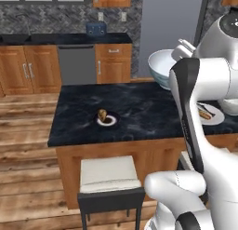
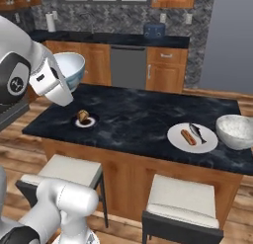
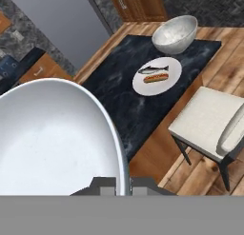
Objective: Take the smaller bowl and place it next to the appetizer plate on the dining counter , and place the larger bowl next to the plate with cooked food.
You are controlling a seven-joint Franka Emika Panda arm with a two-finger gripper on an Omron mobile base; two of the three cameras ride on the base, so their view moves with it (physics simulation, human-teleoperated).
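No writing or label can be read on anything here. The gripper (image 3: 123, 187) is clenched on the rim of the smaller bowl (image 3: 52, 139), its dark tips pinching the edge in the hand view; the bowl is raised in the air above the bench (image 2: 143, 119), pale blue outside and white inside, with nothing in it. In the left base view the same bowl (image 1: 161, 66) shows partly behind the white arm. Below the gripper on the dark marbled top lies the appetizer plate (image 2: 84, 120), a small dark-rimmed saucer bearing one brown morsel. Well away from the gripper, toward the far end of the bench, the plate with cooked food (image 3: 157, 76) carries an orange-brown sausage and a dark fish-like piece lying side by side. Just past it stands the larger bowl (image 3: 175, 34), grey-white and marbled; its inside looks bare
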